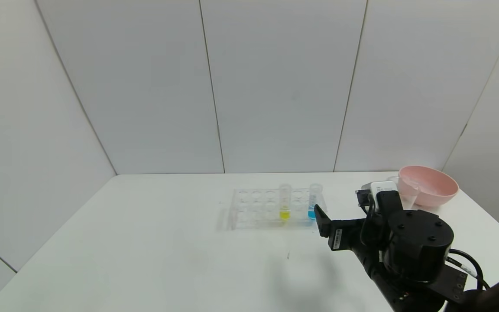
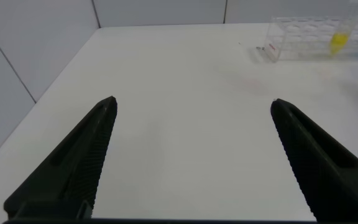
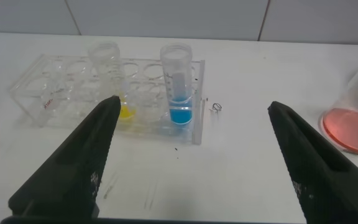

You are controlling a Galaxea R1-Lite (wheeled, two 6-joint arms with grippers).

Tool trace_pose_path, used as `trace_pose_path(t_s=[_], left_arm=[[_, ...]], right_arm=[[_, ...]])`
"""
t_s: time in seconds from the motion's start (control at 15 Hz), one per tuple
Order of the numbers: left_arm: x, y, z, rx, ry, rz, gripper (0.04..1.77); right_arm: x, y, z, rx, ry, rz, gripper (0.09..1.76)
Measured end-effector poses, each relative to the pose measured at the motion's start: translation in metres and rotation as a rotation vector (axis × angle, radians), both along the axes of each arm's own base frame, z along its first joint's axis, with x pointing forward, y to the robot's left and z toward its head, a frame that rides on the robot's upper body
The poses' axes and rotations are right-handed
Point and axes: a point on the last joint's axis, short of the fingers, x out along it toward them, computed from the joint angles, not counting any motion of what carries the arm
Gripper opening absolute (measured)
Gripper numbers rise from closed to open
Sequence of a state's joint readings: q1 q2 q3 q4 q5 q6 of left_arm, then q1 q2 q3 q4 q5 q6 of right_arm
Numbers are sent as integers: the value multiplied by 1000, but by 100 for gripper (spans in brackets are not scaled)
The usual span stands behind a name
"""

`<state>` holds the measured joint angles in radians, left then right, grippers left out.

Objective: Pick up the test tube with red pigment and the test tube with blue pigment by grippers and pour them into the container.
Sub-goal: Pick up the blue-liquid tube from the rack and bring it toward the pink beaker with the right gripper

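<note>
Right arm fills the near right corner of the head view; right hand sits low over the white table, just beside the right end of the clear tube rack, holding nothing. Blue-pigment tube stands upright in the rack's rightmost slot, yellow-liquid tube upright two slots left of it. Pink bowl at the far right of the table; the clear container's rim peeks out just in front of the bowl, mostly hidden behind the arm. Left arm not seen here.

Left wrist view: left hand spread wide, empty, hovering over bare table, well apart from the rack at the far edge.

Right wrist view: right hand fully spread, nothing between the fingers. Blue tube and yellow tube upright in the rack ahead. Container off to the side, red liquid pooled in its base. No red-pigment tube visible in any view.
</note>
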<state>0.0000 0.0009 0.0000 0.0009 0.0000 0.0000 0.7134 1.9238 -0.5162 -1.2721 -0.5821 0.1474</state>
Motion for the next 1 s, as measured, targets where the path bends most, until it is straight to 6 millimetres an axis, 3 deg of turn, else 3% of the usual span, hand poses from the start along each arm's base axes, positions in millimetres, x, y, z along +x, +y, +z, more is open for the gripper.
trace_pose_path(t_s=[0.47,1.0], left_arm=[[0,0,0,0,0,0,176],[0,0,0,0,0,0,176]], right_arm=[[13,14,-22,-25,30,11,170],[66,32,-35,-38,-19,-9,170]])
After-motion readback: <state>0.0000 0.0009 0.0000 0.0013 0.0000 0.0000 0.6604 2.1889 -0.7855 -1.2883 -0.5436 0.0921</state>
